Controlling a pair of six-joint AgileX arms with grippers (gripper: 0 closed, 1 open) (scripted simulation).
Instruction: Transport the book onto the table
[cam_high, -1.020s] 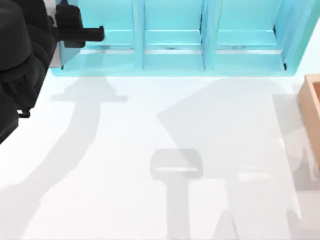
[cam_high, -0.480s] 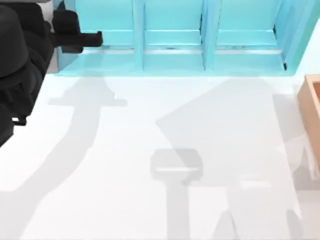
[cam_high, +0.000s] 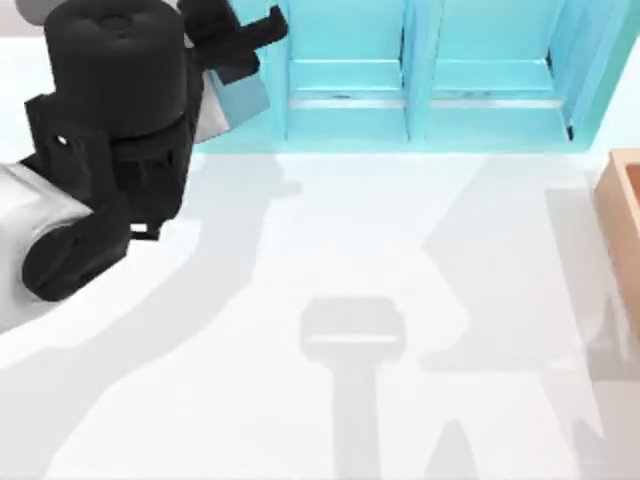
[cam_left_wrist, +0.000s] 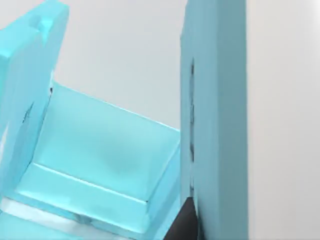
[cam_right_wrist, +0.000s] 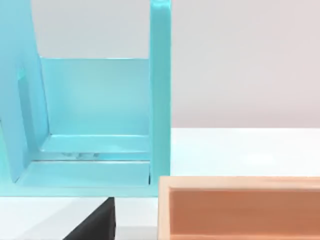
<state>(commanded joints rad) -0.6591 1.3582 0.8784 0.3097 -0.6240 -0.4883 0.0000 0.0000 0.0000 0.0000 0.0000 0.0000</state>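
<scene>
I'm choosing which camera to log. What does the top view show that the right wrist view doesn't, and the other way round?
Top view: the left arm, with the left gripper at the left end of the turquoise shelf. Right wrist view: the hollow inside of the tan box and a dark part of the right gripper. Both: shelf, box and white table.

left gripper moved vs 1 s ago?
Yes. In the top view the left gripper has gone right along the turquoise shelf unit, from the leftmost compartment's left edge to the first divider, and farther back.
</scene>
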